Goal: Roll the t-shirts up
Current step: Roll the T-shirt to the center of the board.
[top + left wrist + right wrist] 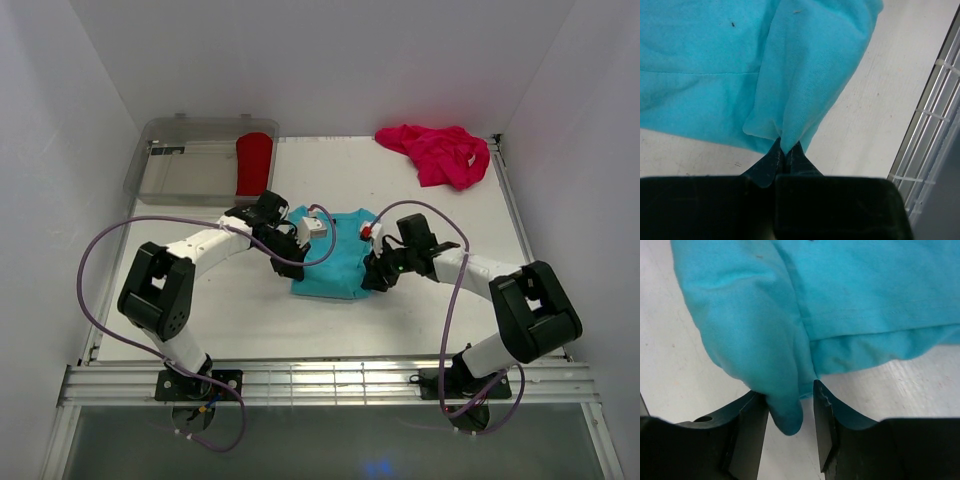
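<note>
The turquoise t-shirt (pixel 335 262) lies partly folded at the table's middle. My left gripper (pixel 291 250) is at its left edge, and in the left wrist view this gripper (pixel 785 150) is shut on a pinched fold of the turquoise cloth (pixel 810 75). My right gripper (pixel 378 272) is at the shirt's right edge. In the right wrist view this gripper (pixel 789 402) stands open, with a rounded fold of the turquoise cloth (pixel 755 335) hanging between the fingers. The magenta t-shirt (pixel 440 152) lies crumpled at the back right. The red t-shirt (pixel 254 163) lies rolled in a bin.
A clear plastic bin (pixel 185 165) sits at the back left and holds the red roll. White walls close the table's sides and back. A metal rail (pixel 330 380) runs along the near edge. Purple cables loop beside both arms.
</note>
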`<state>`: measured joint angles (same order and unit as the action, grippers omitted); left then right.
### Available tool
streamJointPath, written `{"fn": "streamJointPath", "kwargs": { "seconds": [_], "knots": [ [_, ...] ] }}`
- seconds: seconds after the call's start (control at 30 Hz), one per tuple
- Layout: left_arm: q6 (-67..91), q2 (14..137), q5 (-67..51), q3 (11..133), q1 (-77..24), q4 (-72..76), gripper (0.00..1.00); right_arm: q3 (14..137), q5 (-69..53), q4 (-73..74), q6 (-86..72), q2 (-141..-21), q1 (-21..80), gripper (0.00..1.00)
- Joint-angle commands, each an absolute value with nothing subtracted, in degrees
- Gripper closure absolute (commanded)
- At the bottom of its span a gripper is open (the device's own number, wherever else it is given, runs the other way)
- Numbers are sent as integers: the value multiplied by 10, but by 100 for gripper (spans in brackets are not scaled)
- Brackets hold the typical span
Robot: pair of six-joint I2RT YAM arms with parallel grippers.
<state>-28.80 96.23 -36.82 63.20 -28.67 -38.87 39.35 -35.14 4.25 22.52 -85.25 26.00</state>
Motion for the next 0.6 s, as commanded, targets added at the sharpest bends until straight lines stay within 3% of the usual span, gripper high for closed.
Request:
{"fn": "streamJointPath", "kwargs": {
  "seconds": [0.0, 0.23, 0.57],
  "knots": [
    [-276, 962, -382, 640, -280, -388, 100, 417, -301, 34, 193, -837, 243, 55],
    [-274, 988, -350, 652, -258, -369, 100, 404, -176, 62, 147, -807, 206, 56],
    [-240, 1012, -334, 674, -258, -349, 100, 381, -176, 76, 71, -689, 204, 56]
  ]
}}
